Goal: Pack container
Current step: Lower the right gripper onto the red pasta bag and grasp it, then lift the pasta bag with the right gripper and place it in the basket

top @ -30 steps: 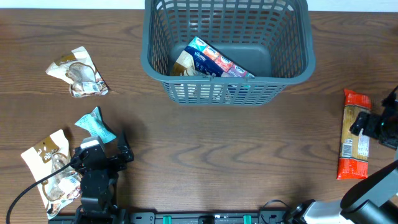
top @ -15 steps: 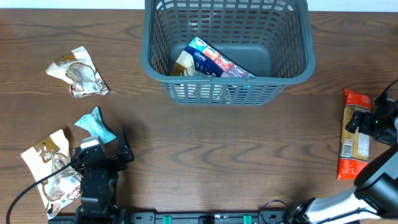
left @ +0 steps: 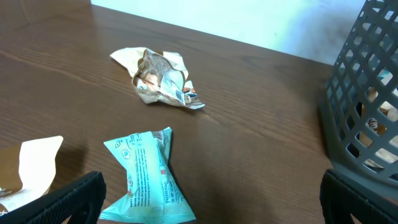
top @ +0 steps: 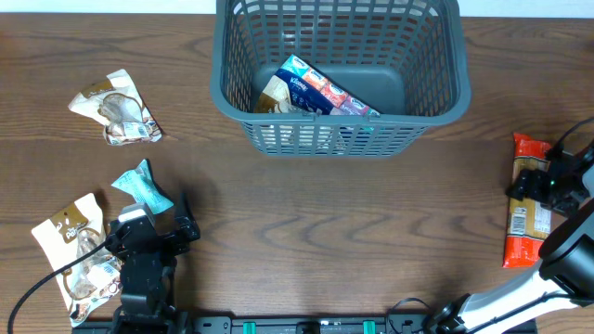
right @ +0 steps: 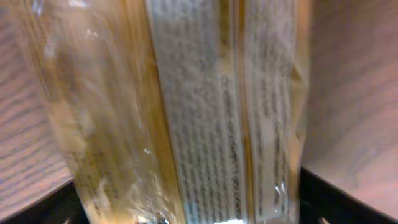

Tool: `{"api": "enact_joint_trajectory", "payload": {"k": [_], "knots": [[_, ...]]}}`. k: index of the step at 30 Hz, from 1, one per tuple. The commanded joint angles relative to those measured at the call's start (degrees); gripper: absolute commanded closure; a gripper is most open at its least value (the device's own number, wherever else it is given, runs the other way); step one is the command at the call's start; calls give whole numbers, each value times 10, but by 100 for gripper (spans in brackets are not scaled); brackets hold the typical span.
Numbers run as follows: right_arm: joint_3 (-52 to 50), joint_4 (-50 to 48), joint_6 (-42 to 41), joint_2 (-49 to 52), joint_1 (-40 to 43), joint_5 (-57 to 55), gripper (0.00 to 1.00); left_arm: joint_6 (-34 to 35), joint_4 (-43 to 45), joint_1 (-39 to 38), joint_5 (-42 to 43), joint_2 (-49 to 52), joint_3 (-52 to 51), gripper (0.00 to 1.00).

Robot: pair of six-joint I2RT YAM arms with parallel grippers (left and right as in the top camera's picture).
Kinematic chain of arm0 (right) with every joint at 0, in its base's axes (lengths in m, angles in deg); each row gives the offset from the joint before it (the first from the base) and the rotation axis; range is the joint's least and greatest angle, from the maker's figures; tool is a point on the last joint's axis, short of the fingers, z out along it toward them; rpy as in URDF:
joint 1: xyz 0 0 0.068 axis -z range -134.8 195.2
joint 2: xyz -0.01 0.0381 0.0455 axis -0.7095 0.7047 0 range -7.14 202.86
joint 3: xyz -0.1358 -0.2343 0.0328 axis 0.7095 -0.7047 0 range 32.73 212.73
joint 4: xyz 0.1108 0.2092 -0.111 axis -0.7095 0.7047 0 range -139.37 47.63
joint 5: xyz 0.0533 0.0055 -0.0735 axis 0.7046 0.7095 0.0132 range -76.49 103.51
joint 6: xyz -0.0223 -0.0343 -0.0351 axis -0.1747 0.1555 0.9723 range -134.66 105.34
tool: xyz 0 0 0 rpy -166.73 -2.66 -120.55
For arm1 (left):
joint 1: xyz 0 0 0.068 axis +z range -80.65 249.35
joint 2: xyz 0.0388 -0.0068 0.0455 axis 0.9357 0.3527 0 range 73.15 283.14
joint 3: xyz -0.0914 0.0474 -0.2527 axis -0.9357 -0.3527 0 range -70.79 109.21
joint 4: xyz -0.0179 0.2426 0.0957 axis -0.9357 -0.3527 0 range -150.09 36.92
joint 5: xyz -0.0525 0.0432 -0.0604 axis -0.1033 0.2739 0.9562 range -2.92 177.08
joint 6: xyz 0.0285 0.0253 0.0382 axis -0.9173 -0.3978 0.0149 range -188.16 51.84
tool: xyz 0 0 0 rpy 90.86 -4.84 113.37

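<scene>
The container point(top: 220, 85), a grey-blue lattice basket at the far middle, holds a blue-and-white pack point(top: 320, 90) and a beige pack point(top: 274, 96). At the right table edge lies an orange-red snack pack point(top: 525, 199). My right gripper point(top: 548, 182) sits over it, and in the right wrist view its dark fingers stand open on both sides of the pack point(right: 186, 112), with the gripper point(right: 186, 208) not yet shut on it. My left gripper point(top: 160, 223) rests open at the near left, just behind a teal pack point(top: 142, 188) point(left: 146, 180). The basket wall point(left: 364, 93) shows at the right.
A crumpled beige snack pack point(top: 116, 108) point(left: 158, 78) lies at the far left. Another beige pack point(top: 74, 255) point(left: 31, 168) lies beside my left arm, near the table's front edge. A cable runs off the left arm.
The right gripper has shifted left over the orange-red pack and its jaws are still open at the pack's sides. The left arm and the other packs have not moved.
</scene>
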Motion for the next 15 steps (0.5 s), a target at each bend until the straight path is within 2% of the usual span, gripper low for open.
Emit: {"api": "enact_joint_trajectory", "payload": {"k": [1, 4, 6, 11, 15], "knots": [[-7, -7, -19, 31, -3, 69, 57, 10, -8, 2, -1, -3, -1, 1], [2, -7, -47, 30, -11, 75, 87, 10, -8, 2, -1, -3, -1, 1], [13, 3, -60, 23, -21, 75, 99, 10, -8, 2, -1, -3, -1, 2], [70, 41, -80, -17, -58, 75, 99, 10, -8, 2, -1, -3, -1, 1], [163, 91, -80, -70, -96, 90, 99, 10, -8, 2, -1, -3, -1, 1]]}}
